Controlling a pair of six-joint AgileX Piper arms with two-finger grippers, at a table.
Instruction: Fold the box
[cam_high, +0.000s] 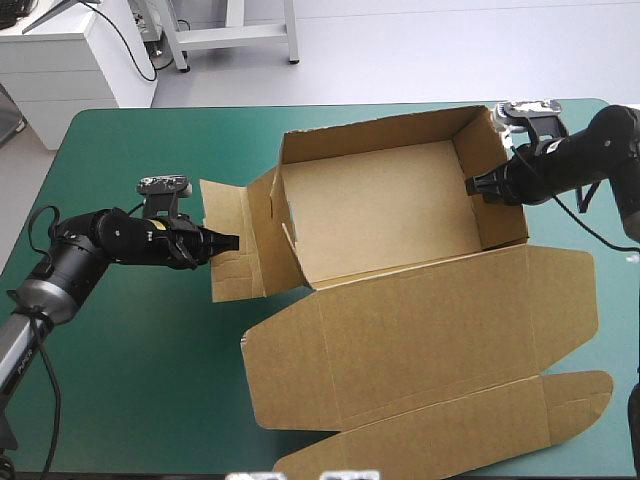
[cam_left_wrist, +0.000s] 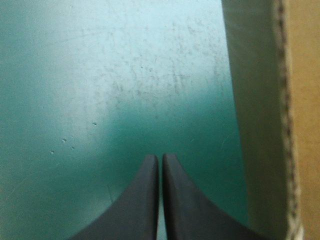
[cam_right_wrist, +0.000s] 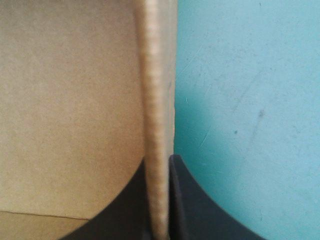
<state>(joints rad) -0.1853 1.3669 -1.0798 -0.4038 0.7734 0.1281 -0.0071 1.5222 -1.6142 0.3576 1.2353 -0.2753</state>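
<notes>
The brown box (cam_high: 385, 205) sits mid-table on the teal-green cover (cam_high: 130, 370), walls up, lid (cam_high: 430, 320) flat toward the near edge. My right gripper (cam_high: 474, 186) pinches its right wall, and my left gripper (cam_high: 230, 241) is clenched empty by the left flap (cam_high: 225, 215).

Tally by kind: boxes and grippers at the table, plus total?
box: 1
grippers: 2 (left gripper shut, right gripper shut on the box)
total: 3
</notes>
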